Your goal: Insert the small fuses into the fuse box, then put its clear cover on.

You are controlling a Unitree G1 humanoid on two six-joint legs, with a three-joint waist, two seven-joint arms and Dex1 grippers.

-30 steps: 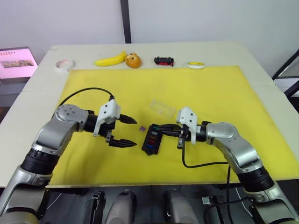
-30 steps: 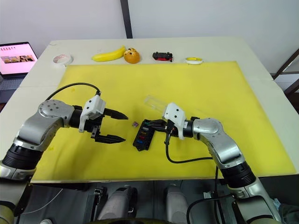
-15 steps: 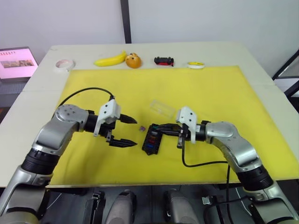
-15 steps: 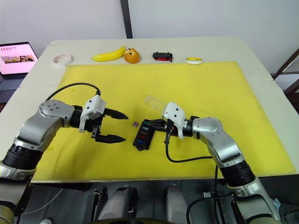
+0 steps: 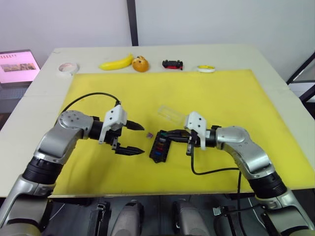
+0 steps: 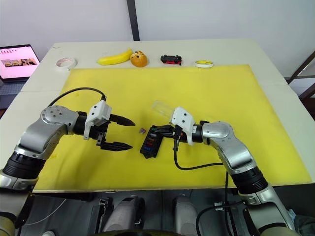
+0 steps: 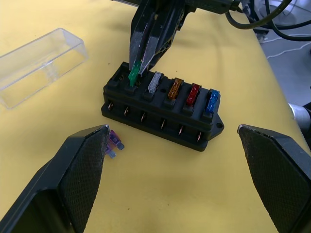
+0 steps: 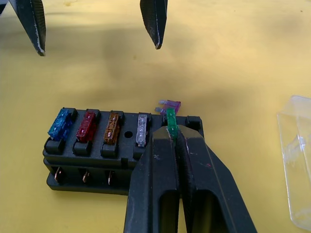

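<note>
The black fuse box (image 7: 163, 114) lies on the yellow mat (image 5: 221, 98) between my two arms. Blue, red, amber and grey small fuses (image 8: 87, 125) sit in one row of its slots. My right gripper (image 8: 171, 131) is shut on a green fuse (image 7: 133, 74), holding it at the second slot from the end of that row. A purple fuse (image 7: 114, 144) lies loose on the mat beside the box. My left gripper (image 5: 141, 139) hangs open just left of the box, holding nothing. The clear cover (image 5: 171, 114) rests on the mat just behind the box.
Along the table's far edge lie a banana (image 5: 117, 63), an orange (image 5: 141, 63), a black-and-red toy car (image 5: 173, 64), a white tape roll (image 5: 68, 67) and a yellow roll (image 5: 206, 68). A laptop (image 5: 17, 65) stands off the far left.
</note>
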